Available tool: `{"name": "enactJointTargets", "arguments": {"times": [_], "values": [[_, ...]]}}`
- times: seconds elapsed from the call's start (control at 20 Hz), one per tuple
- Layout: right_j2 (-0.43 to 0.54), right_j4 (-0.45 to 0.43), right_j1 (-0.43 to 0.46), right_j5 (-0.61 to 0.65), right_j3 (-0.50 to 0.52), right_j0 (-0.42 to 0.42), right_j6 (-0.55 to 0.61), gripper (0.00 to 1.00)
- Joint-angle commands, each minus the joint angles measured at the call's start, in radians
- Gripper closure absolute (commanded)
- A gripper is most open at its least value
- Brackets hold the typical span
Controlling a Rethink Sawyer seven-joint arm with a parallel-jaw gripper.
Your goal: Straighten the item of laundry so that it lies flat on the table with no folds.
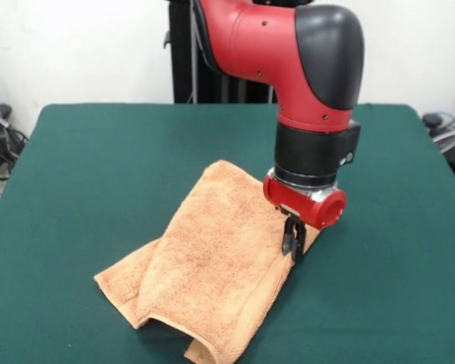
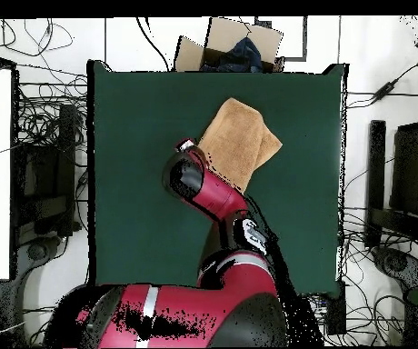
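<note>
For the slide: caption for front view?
Sawyer gripper at edge of folded peach-orange terry towel on dark green table.

- The towel [image 1: 212,265] is plain peach-orange terry with no print.
- The table [image 1: 98,167] is covered in one flat dark green.
- The arm [image 1: 288,45] is red with black sections.
- The gripper [image 1: 293,241] has black fingers below a red wrist.
- A brown cardboard box [image 2: 226,45] holds something dark blue.
</note>
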Motion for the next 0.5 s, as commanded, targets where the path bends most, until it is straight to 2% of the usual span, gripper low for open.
{"name": "enactJointTargets", "arguments": {"times": [0.05, 0.5], "values": [[0.11, 0.122, 0.022, 0.052, -0.034, 0.046, 0.282, 1.0], [0.05, 0.26, 0.02, 0.124, -0.095, 0.126, 0.281, 1.0]]}}
